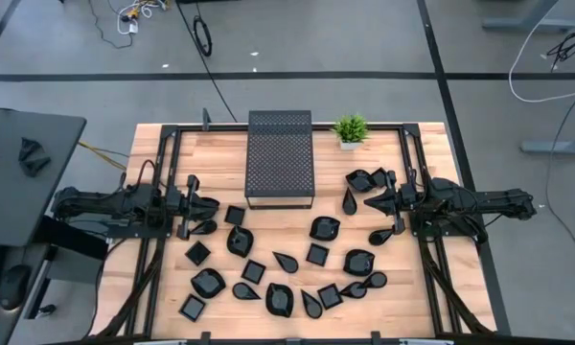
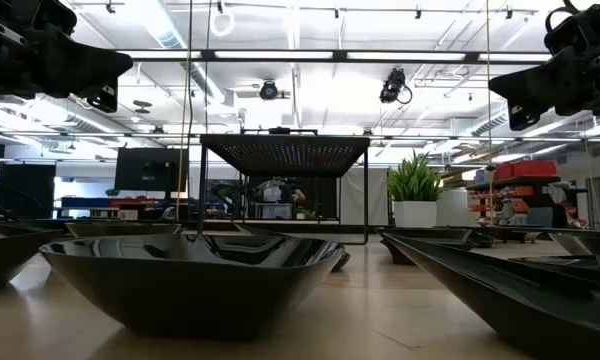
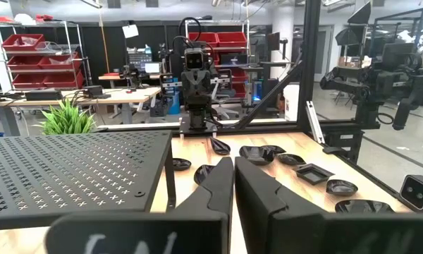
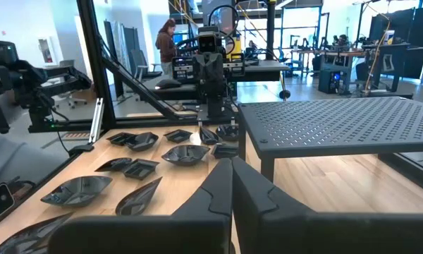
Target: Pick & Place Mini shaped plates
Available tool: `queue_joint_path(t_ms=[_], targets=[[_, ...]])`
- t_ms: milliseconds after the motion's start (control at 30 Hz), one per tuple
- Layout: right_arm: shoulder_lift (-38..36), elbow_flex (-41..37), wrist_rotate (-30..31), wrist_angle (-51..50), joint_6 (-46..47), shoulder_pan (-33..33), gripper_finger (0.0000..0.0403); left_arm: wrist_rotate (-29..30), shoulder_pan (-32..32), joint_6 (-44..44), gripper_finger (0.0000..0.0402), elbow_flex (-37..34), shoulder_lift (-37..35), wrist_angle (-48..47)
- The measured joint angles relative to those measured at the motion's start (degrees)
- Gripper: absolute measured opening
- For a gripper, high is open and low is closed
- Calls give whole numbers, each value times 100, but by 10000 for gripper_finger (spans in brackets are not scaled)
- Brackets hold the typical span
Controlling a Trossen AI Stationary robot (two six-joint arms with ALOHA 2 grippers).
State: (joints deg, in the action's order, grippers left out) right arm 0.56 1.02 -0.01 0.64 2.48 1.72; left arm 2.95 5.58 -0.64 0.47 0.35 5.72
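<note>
The left gripper (image 1: 194, 203) hangs over the left side of the light wooden table (image 1: 153, 287), fingers clenched on nothing. Across the middle and front lie the tiny glossy black shallow dishes (image 1: 279, 300) — square, teardrop and leaf shaped — before the large black perforated metal box (image 1: 280, 158) and small green potted plant (image 1: 350, 129). The right gripper (image 1: 385, 199) hovers at the right, likewise clenched and empty.

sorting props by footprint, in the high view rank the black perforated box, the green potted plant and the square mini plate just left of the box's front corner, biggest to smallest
1. Black perforated box, by far the largest.
2. Green potted plant.
3. Square mini plate, clearly smaller than the plant's spread of leaves.
</note>
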Motion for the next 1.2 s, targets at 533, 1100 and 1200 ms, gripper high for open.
queue_joint_path(t_ms=[533, 1100, 1200], targets=[[0, -2, 1, 0, -2, -2, 4, -1, 0, 2, 19, 0, 1, 21], [0, -2, 1, 5, 0, -2, 4, 1070, 1939, 171, 4, 71, 2084, 2167], [0, 0, 2, 7, 0, -1, 4, 1977, 2524, 96, 4, 361, 2997, 2143]])
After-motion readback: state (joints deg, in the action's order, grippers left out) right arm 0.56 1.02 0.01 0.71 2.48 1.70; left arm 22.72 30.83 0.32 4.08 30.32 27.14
